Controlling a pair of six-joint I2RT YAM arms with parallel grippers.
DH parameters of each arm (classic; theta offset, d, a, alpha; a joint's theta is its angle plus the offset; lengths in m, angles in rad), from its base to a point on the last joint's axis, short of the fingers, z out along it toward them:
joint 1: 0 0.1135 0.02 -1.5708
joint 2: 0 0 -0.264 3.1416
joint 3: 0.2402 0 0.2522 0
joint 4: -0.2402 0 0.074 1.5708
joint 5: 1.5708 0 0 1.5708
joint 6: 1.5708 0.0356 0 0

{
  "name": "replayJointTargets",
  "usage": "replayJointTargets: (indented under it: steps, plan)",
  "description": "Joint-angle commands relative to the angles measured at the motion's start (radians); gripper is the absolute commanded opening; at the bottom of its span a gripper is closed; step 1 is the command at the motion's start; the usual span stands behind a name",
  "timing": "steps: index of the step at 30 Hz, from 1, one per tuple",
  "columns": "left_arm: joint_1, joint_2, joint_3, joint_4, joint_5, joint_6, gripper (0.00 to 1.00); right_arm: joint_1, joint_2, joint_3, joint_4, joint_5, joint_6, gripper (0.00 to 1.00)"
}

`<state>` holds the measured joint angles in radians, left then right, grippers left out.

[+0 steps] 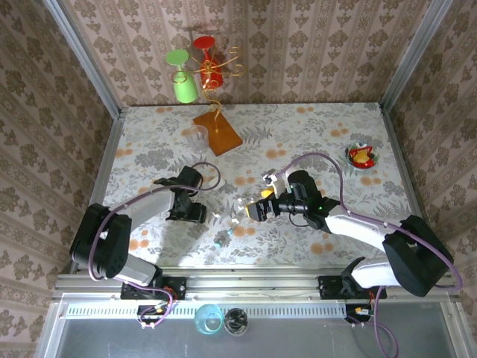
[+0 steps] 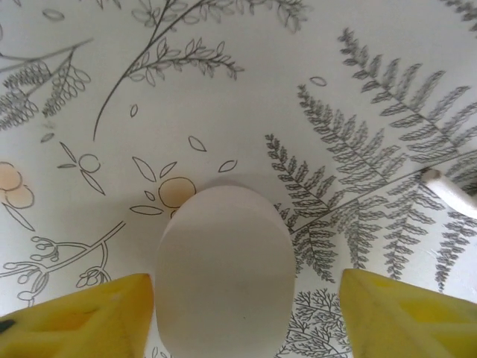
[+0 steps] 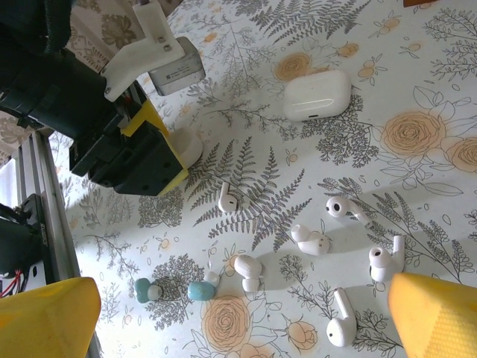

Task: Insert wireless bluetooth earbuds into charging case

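A white pebble-shaped charging case [image 2: 223, 272] lies on the floral table between the yellow fingers [image 2: 82, 317] of my left gripper [image 2: 246, 317]. The left finger is almost against the case, and a gap remains at the right finger, so the jaws are open around it. The stem of one white earbud [image 2: 451, 192] shows at the right edge. My right gripper [image 3: 238, 321] hangs wide open above several white earbuds [image 3: 309, 240], one [image 3: 229, 198] closest to the left gripper [image 3: 149, 149]. A second white case [image 3: 317, 95] lies shut farther off.
Two teal earbuds [image 3: 201, 289] lie beside the white ones. At the back of the table a gold wire stand [image 1: 218, 133] holds a green [image 1: 183, 86] and a red glass [image 1: 209, 71]. A small red bowl [image 1: 361, 156] sits at right.
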<state>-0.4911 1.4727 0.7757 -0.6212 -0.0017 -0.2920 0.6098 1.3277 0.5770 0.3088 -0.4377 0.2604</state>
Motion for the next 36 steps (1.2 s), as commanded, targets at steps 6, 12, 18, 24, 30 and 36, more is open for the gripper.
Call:
replayJointTargets:
  steps: [6, 12, 18, 24, 30, 36]
  plan:
    - [0.012, 0.032, 0.012, -0.048, 0.006, -0.009, 0.37, 0.005, 0.017, 0.029, 0.025, 0.089, -0.017, 1.00]
    - [-0.004, -0.032, 0.035, -0.041, 0.010, 0.038, 0.36, -0.001, -0.032, 0.012, 0.008, 0.183, 0.064, 1.00]
    - [-0.043, -0.071, 0.085, 0.041, 0.135, 0.176, 0.35, -0.076, -0.077, 0.015, -0.069, 0.134, 0.300, 1.00]
    - [-0.128, -0.086, 0.155, 0.118, 0.236, 0.384, 0.35, -0.129, -0.147, -0.024, -0.063, -0.042, 0.471, 0.97]
    - [-0.300, -0.085, 0.162, 0.229, 0.284, 0.608, 0.36, -0.130, -0.158, -0.024, -0.059, -0.171, 0.552, 0.91]
    - [-0.357, -0.074, 0.159, 0.303, 0.327, 0.677, 0.36, -0.124, -0.151, -0.041, -0.024, -0.197, 0.594, 0.74]
